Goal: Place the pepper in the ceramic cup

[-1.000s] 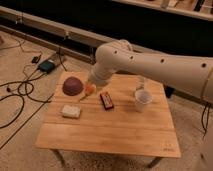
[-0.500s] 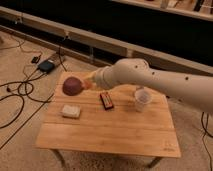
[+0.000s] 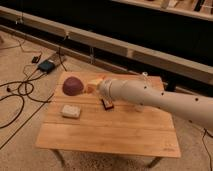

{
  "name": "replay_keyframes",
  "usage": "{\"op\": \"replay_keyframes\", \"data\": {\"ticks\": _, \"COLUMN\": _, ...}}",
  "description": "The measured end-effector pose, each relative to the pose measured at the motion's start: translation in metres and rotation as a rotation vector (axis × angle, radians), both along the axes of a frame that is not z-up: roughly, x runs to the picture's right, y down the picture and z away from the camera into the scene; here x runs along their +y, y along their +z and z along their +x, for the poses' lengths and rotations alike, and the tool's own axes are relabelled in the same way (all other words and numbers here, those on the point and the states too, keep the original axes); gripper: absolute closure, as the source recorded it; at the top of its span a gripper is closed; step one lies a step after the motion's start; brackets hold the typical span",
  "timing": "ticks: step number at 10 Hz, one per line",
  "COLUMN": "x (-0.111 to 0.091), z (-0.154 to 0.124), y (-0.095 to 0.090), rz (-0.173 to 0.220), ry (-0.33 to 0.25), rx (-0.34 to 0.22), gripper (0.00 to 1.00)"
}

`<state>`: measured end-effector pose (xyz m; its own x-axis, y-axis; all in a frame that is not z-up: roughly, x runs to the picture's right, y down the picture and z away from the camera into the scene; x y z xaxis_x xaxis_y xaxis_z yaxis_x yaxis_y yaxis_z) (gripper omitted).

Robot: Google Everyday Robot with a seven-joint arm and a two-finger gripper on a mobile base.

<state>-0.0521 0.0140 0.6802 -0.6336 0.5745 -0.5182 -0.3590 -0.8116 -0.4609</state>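
Beige speckled floor (image 3: 30, 135) surrounds a pale wooden desk (image 3: 110, 135) in the middle of the view, with a long dark wall and a light ledge behind it. Black cables (image 3: 17, 97) trail across the floor on the left, near a small dark box (image 3: 48, 65).

The robot's white arm (image 3: 160, 97) comes in from the right edge and stretches leftward above the back half of the desk, crossing most of its width. A dark-red dome-shaped bowl (image 3: 73, 85) sits upside down near the desk's back left corner. In front of it, towards the left edge, lies a pale rectangular block (image 3: 71, 111). A flat red-and-black block (image 3: 106, 104) lies near the middle of the desk, partly under the end of the arm.

The ceramic cup (image 3: 140, 105) stands further right on the desk and is almost wholly hidden behind the arm; only a pale sliver shows under it.

The gripper (image 3: 96, 83) is at the arm's left end, just right of the bowl, with its fingers closed together. The pepper (image 3: 91, 89), small and orange, shows directly beside and below it, between the bowl and the red-and-black block. Whether the gripper touches the pepper cannot be told.
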Motion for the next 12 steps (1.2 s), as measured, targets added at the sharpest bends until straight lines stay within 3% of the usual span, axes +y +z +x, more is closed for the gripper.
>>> {"op": "replay_keyframes", "data": {"ticks": 3, "x": 0.013, "z": 0.009, "y": -0.004, "rz": 0.040, "ry": 0.049, "rx": -0.006, "gripper": 1.00}}
{"op": "replay_keyframes", "data": {"ticks": 10, "x": 0.016, "z": 0.008, "y": -0.004, "rz": 0.042, "ry": 0.040, "rx": -0.004, "gripper": 1.00}}
{"op": "replay_keyframes", "data": {"ticks": 12, "x": 0.026, "z": 0.015, "y": 0.000, "rz": 0.030, "ry": -0.005, "rx": 0.021, "gripper": 1.00}}
